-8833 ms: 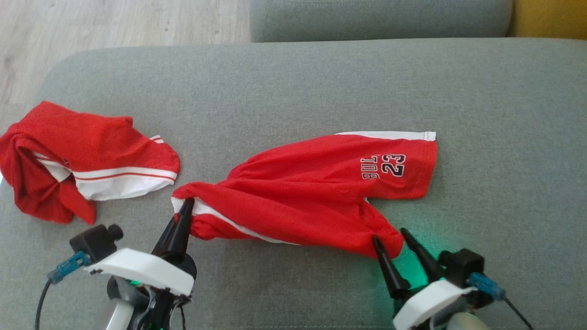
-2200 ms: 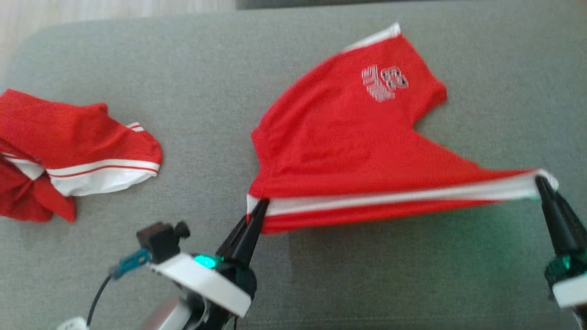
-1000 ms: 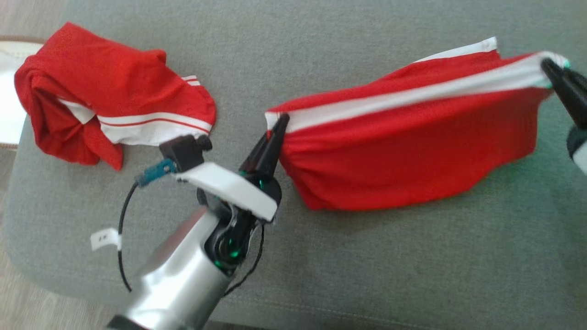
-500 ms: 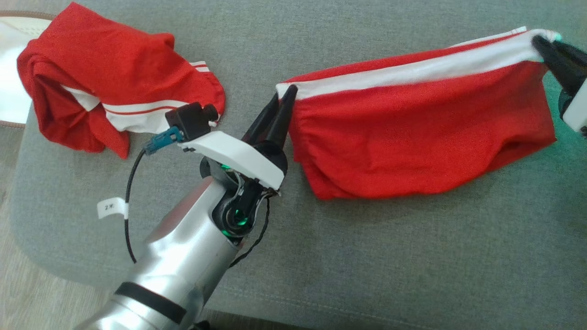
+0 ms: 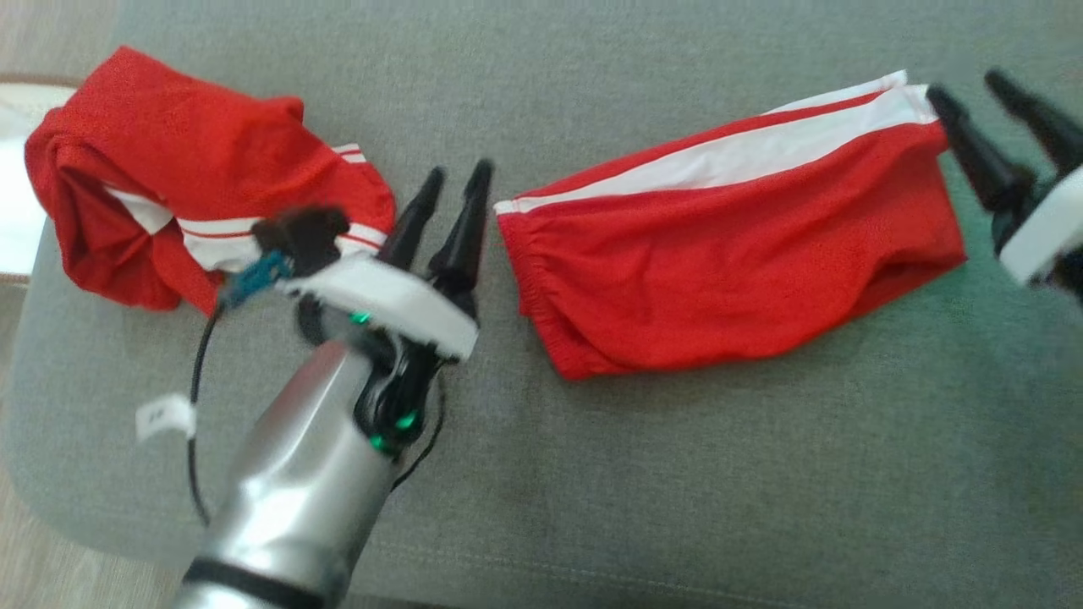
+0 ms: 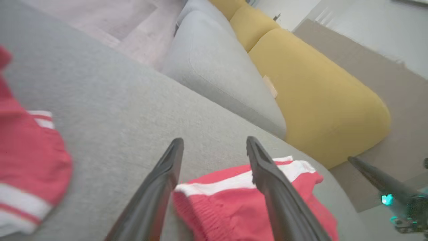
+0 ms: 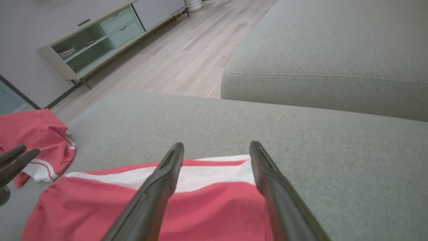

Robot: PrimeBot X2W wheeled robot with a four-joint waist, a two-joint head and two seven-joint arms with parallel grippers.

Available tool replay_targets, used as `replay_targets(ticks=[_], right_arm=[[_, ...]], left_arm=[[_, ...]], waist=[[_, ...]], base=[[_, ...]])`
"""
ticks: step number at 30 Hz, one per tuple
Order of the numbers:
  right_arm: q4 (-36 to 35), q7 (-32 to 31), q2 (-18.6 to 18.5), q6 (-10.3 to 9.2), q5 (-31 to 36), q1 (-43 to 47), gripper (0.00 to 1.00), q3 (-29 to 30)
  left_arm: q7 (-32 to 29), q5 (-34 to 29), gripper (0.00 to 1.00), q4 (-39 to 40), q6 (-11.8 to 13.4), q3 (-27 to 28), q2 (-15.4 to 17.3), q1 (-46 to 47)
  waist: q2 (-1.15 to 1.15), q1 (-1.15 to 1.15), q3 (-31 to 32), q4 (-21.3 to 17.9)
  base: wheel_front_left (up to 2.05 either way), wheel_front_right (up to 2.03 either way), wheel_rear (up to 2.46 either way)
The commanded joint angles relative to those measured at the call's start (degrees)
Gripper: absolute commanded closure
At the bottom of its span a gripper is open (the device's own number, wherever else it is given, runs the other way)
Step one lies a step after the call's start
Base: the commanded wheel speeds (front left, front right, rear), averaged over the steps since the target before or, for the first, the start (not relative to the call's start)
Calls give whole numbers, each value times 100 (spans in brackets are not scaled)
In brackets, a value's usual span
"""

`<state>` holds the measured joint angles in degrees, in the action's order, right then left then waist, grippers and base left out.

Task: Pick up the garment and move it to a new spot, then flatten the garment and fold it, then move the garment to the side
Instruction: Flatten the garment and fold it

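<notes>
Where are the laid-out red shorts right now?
Head view: the red shorts lie on the grey cushion, right of centre, between the open left end effector and the open right end effector.

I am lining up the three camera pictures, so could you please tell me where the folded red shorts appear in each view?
Head view: the folded red shorts lie right of centre.
Left wrist view: bottom centre.
Right wrist view: along the bottom, from left to centre.
Shared landmark: the crumpled red garment, upper left in the head view and at the left edge in both wrist views.
</notes>
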<state>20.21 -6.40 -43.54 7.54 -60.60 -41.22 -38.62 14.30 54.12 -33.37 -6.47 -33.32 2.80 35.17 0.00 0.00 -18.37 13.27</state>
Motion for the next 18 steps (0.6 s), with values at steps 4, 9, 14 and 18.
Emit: replay_targets(ticks=[4,9,14,18], right_arm=[[-19,430,-146,-5,12,573,0,-50],[489,615,31,-5,206,881,0,107],[1248,577,242,-5,784,766,0,298],[1821,362,469,-5,1113,620,0,385]], left_arm=[[70,-1402,0,857,423,807,138,-740],[70,-2860,0,2061,887,1257,54,-1805],[70,-3659,0,2782,1227,1184,14,-2555],[70,-3681,0,3228,1533,946,11,-2904]], waist=[[0,0,272,-98],[0,0,348,23],[0,0,308,327],[0,0,331,575]], base=[[0,0,0],[0,0,0],[0,0,0],[0,0,0]])
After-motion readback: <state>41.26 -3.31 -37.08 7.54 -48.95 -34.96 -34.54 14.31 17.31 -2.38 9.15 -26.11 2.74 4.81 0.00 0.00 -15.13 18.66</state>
